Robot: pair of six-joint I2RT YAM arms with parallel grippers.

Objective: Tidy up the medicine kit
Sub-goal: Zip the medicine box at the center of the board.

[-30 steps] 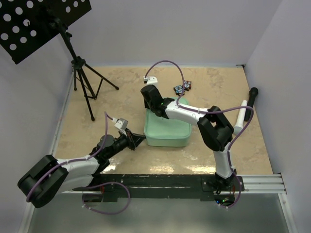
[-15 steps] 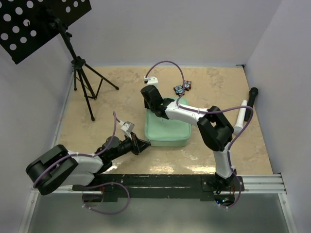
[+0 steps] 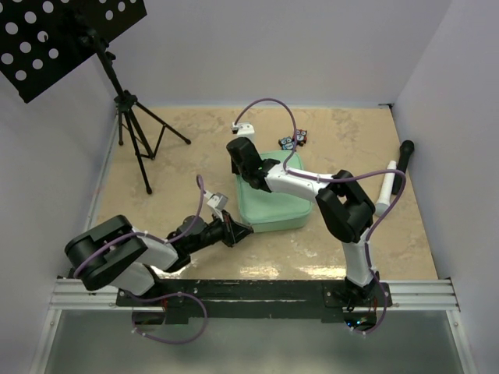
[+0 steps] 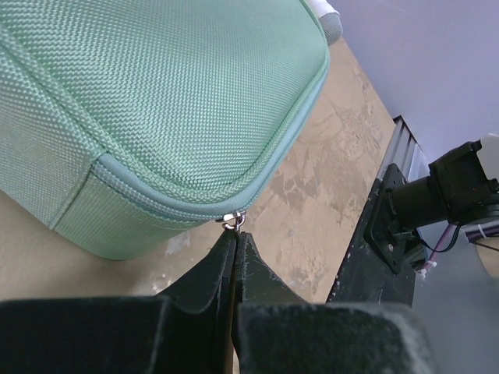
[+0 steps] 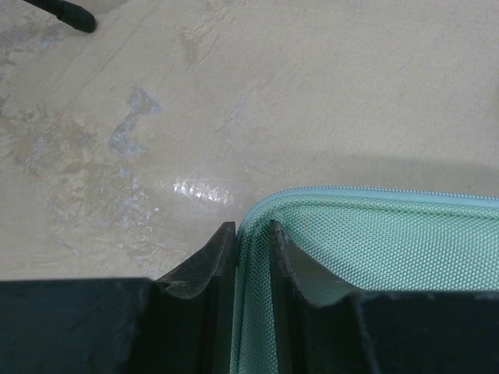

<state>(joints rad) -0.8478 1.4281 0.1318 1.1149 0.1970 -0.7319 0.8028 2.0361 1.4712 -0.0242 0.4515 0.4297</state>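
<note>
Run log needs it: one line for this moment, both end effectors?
left end effector: shut on zipper pull | right end effector: shut on medicine kit rim

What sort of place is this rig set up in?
Probably a lab test cell, not a home: plain white walls box in a marbled tabletop, the left arm and right arm sit on a black rail, and a tripod holds a perforated black panel.

The kit lies mid-frame on the table. The left gripper is at its lower left corner, on the zip pull. The right gripper is at its upper left edge, a finger on each side. Packets lie just above the kit. A stand is upper left, a tube far right.
</note>
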